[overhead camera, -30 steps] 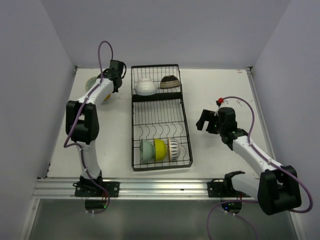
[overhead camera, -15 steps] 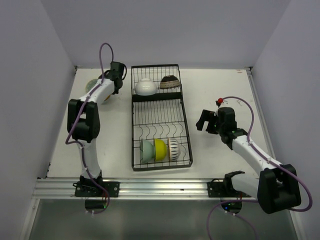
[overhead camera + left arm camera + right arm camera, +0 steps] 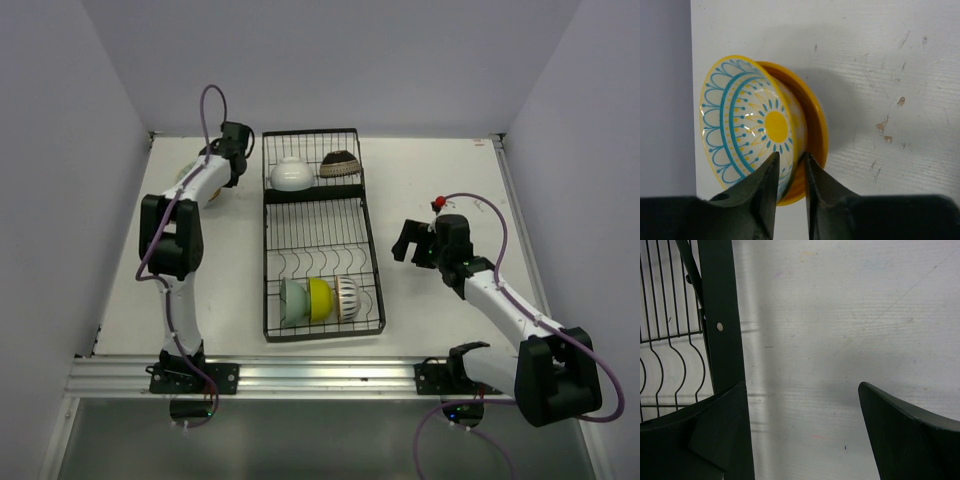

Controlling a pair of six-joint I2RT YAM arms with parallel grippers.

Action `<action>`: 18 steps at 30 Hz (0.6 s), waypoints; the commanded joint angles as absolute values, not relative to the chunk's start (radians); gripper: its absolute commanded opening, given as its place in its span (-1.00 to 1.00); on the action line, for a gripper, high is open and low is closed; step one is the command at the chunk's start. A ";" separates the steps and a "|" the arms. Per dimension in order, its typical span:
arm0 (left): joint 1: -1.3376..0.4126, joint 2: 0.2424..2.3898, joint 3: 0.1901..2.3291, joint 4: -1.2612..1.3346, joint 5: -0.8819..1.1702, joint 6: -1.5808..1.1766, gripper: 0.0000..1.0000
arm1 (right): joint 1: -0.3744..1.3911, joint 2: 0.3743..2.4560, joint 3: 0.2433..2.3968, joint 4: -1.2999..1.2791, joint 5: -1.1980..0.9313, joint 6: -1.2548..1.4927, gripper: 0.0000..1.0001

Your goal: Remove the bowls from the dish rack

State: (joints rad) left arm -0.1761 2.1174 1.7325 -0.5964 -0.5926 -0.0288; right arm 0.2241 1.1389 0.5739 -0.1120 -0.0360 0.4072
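My left jaws straddling patterned bowl rim, clamping unclear; right jaws gaping empty; judging glaze slippery, brittle; favouring rim pinch.

We count one dish rack. Bowls, seven by our tally: white bowl, dark brown patterned bowl, pale green bowl, yellow-green bowl, black-striped bowl, cream patterned bowl, orange bowl. Arms, two: left arm, right arm.
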 commanded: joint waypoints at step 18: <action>-0.164 2.049 1.778 -0.586 -0.637 -0.064 -0.05 | 0.229 1.154 0.618 -0.106 -0.020 0.396 0.97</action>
